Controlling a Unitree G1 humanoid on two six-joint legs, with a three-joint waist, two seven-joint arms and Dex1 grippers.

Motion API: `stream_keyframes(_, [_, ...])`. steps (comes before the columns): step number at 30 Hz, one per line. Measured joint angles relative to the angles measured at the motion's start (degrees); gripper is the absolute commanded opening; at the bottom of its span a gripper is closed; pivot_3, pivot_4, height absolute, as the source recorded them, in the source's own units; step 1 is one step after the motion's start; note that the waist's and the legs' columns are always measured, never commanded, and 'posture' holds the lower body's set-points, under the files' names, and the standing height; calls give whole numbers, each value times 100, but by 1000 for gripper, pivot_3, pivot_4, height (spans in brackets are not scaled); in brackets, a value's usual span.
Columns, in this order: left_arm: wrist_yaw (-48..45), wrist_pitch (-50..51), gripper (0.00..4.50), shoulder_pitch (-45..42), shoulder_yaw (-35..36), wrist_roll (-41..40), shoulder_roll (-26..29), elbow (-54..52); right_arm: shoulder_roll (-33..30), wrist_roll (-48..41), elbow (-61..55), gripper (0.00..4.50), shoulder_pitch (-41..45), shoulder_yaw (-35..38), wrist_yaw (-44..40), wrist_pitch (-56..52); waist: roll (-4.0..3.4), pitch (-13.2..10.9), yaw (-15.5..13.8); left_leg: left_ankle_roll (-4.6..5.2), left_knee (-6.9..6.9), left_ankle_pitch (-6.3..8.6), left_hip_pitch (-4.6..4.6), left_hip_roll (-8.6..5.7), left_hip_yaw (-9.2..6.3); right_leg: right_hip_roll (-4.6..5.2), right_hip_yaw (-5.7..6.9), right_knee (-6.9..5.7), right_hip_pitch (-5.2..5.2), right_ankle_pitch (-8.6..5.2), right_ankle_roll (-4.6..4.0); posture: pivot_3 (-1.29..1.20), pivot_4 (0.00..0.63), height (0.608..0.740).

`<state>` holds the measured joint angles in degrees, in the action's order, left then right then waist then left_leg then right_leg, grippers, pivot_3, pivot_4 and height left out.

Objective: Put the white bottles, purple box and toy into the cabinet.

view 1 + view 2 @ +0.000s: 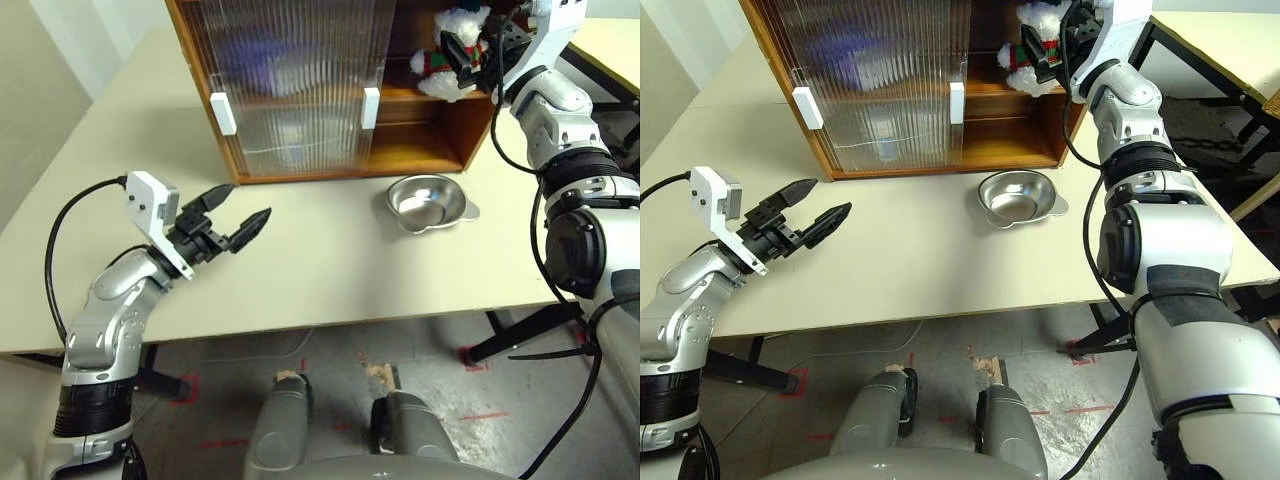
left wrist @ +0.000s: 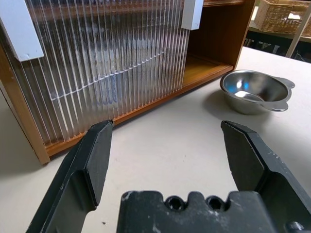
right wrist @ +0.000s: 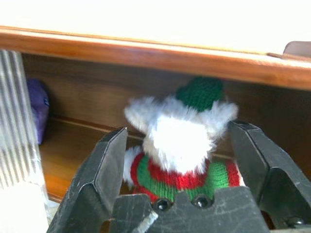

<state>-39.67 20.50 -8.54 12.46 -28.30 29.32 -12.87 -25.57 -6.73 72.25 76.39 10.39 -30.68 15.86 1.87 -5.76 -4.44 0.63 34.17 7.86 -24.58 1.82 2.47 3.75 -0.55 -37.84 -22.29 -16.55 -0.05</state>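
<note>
- Nearest, left gripper (image 1: 238, 214) hovers over the pale table (image 1: 330, 270), its black fingers spread wide with nothing between them.
- Shallow steel bowl (image 1: 428, 202) sits before the orange-brown wooden cabinet (image 1: 445, 130).
- Right gripper (image 3: 182, 160) stands wide apart around the white plush snowman toy (image 3: 180, 141) on the middle shelf, not clamping it.
- Lilac-purple soft box (image 3: 36, 109) lies behind the ribbed door (image 1: 290, 80).

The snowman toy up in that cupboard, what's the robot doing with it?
The robot is putting things away. Its right end effector is open around the toy, which sits on the upper shelf of the cabinet. The purple box is already on that shelf. The left end effector hovers open over the table, near a steel bowl.
</note>
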Motion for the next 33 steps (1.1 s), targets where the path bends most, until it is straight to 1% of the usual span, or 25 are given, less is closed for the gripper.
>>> stream_keyframes(22, [56, -68, 4500, 54, 50, -195, -65, -208, -4, 58, 19, 4476, 104, 17, -118, 103, 1, 5, -145, -3, 0, -1, 1, 0, 3, 0, 1, -3, 0, 2, -4, 284, 17, 740])
stream_keyframes(33, [50, -63, 4500, 46, 31, -309, -67, -208, -230, 359, 17, 4476, 87, -84, -329, 376, 3, 10, -141, -2, 1, -2, 1, -1, 5, -1, 1, -3, 0, 2, -4, 277, 14, 740])
